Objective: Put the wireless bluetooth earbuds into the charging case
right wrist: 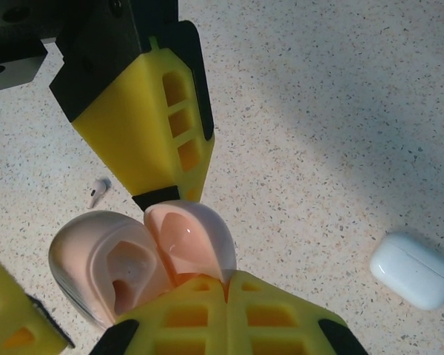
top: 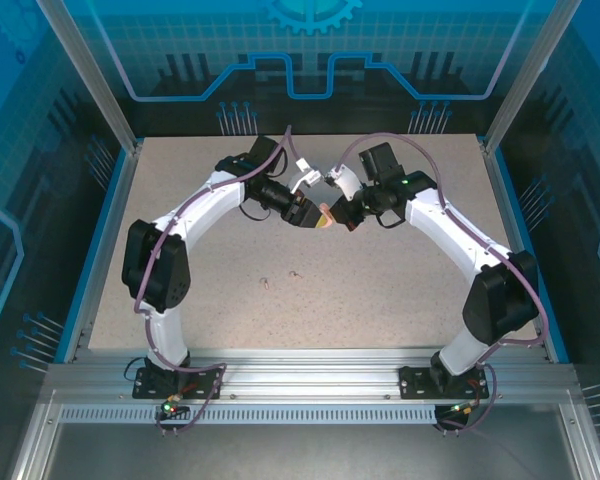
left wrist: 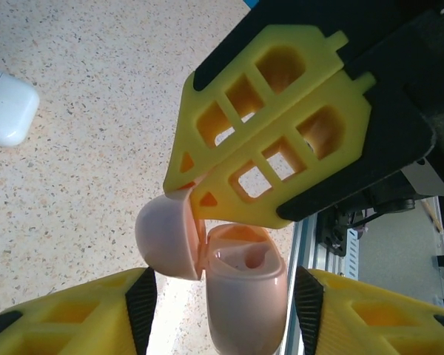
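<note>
Earbud (right wrist: 98, 191) loose near left fingers (left wrist: 74, 318) spread round pink case (left wrist: 244, 296), right fingers (right wrist: 200, 318) shut at lid's rim

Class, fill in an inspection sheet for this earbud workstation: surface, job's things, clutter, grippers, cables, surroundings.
Surface: speckled beige table.
Job's things: pink case between the grippers, its lid open; white case closed, on the table; white earbud lying loose on the table.
Clutter: nothing seen.
Grippers: left gripper has its jaws either side of the pink case's body, grip unclear; right gripper is shut, tips at the lid's rim.
Cables: purple cables looped along both arms.
Surroundings: blue panels around the cell; aluminium frame at the near edge.
</note>
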Robot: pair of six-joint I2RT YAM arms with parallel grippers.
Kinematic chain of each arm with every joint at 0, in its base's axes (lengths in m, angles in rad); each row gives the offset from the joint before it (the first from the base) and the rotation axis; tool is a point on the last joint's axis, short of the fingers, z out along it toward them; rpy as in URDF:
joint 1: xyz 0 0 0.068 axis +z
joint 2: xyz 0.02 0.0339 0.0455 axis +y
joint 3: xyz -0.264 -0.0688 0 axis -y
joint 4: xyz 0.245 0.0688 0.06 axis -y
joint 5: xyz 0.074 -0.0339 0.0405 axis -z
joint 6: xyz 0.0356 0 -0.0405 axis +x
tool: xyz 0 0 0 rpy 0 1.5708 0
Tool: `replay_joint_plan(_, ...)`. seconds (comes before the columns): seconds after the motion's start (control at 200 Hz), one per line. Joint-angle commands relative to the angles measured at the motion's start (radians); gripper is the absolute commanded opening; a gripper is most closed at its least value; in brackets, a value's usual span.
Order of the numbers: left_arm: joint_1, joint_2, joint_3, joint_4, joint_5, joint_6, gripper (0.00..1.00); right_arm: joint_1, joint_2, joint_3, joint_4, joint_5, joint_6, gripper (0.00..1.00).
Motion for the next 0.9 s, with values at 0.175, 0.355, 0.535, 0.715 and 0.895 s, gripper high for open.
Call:
replay_joint_plan(0.175,0.003,0.031,0.028,0.004,0.045,0.003,0.46,0.027,0.022,0.054,-0.017,-0.007,-0.011,0.0)
replay_joint_plan(0.355,0.003,0.031,0.024,0.024,0.057,-0.009,0.45,0.031,0.025,0.056,-0.017,-0.004,-0.013,0.0)
replay_joint_plan(0.535,0.004,0.03,0.023,0.04,0.059,-0.015,0.38,0.032,0.026,0.054,-0.02,0.001,-0.015,0.0)
replay_joint_plan(0.715,0.004,0.027,0.024,0.048,0.06,-0.02,0.21,0.032,0.023,0.057,-0.022,0.01,-0.017,0.0)
replay_joint_plan(0.895,0.004,0.014,0.014,0.052,0.065,-0.024,0.0,0.024,0.021,0.08,-0.02,0.043,0.008,0.0)
